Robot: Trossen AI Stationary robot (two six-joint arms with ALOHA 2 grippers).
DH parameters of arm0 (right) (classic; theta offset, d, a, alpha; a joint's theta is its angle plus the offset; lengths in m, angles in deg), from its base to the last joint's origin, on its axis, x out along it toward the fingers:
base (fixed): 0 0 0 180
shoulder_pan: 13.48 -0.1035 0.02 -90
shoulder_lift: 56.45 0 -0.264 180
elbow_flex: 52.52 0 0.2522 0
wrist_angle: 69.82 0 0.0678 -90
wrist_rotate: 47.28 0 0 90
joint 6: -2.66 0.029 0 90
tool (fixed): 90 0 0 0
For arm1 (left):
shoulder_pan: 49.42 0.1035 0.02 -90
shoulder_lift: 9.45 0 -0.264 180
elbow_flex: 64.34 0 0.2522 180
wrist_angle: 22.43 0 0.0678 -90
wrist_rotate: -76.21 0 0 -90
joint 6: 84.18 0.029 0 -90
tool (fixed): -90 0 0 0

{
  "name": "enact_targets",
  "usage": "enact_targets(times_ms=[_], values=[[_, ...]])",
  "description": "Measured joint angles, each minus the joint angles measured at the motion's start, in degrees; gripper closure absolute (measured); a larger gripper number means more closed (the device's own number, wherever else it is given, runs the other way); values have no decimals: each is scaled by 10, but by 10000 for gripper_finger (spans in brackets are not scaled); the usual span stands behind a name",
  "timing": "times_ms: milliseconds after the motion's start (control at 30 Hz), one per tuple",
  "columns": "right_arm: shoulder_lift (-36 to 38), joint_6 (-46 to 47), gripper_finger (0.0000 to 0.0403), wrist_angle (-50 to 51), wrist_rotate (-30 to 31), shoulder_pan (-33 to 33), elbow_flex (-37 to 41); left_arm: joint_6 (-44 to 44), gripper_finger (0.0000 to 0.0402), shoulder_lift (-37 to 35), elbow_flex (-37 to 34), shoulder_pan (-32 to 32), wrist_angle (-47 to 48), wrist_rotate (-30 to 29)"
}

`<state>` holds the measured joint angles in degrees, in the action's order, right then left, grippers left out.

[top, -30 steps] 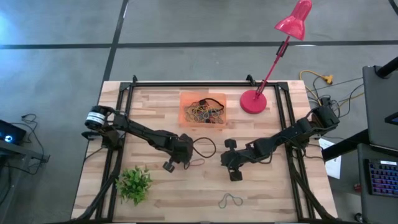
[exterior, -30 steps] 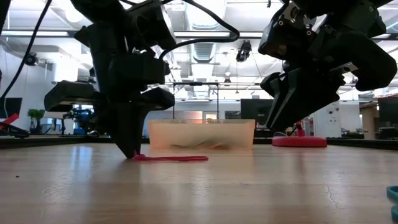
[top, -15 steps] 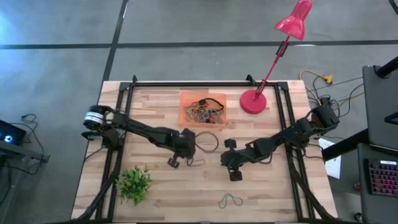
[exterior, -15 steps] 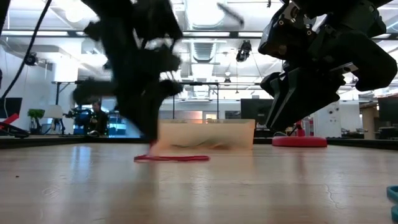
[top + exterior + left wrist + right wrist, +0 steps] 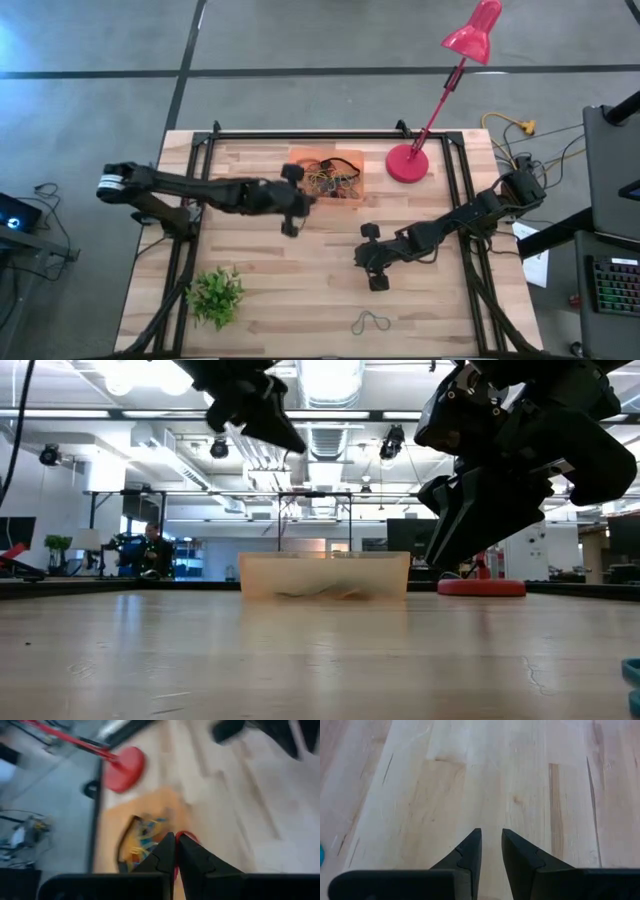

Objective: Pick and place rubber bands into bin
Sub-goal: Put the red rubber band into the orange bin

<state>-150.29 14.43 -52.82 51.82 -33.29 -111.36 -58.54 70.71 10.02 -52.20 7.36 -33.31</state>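
Observation:
The translucent orange bin (image 5: 300, 160) stands at the table's far middle with several rubber bands (image 5: 335, 180) inside; it also shows in the low view (image 5: 325, 575) and the left wrist view (image 5: 125, 827). My left gripper (image 5: 306, 198) is high over the bin's near left corner (image 5: 298, 446), shut on a red rubber band (image 5: 187, 838). My right gripper (image 5: 372, 262) hovers over the bare table's middle (image 5: 491, 842), narrowly open and empty. One more band (image 5: 372, 321) lies flat near the table's near edge. My left gripper pinches the red rubber band between its two fingers; a short red arc (image 5: 189, 838) sticks out past the fingertips (image 5: 167, 842). The fingers slant down toward the bin. The band is lifted clear of the table; the rest of it is hidden by the fingers.
A red lamp base (image 5: 407, 163) stands right of the bin, its arm leaning over the far right. A small green plant (image 5: 216, 295) sits at the near left. Bare wood lies between the grippers and the near edge.
My left gripper has risen from the table and swung toward the far edge, to the bin's near left corner. The red band, which lay flat on the table half a second ago, has left the table with it.

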Motion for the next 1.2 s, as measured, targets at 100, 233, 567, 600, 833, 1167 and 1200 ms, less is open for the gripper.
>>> enact_targets(times_ms=[100,233,567,600,833,1167,1200], values=[[0,0,339,-3,0,0,1,16,402,-24,0,28,-23,0],[0,-2,339,-6,0,0,2,34,402,-31,2,69,-47,1],[0,-4,339,-7,0,0,3,48,401,10,2,173,-95,46],[0,-4,339,-8,0,0,3,48,401,19,2,181,-100,53],[0,-4,339,-7,0,0,3,48,401,83,2,208,-125,58],[0,-15,339,-7,0,-1,3,42,375,124,7,211,-167,86],[0,-15,339,-7,0,-1,3,42,363,124,9,211,-168,88]])
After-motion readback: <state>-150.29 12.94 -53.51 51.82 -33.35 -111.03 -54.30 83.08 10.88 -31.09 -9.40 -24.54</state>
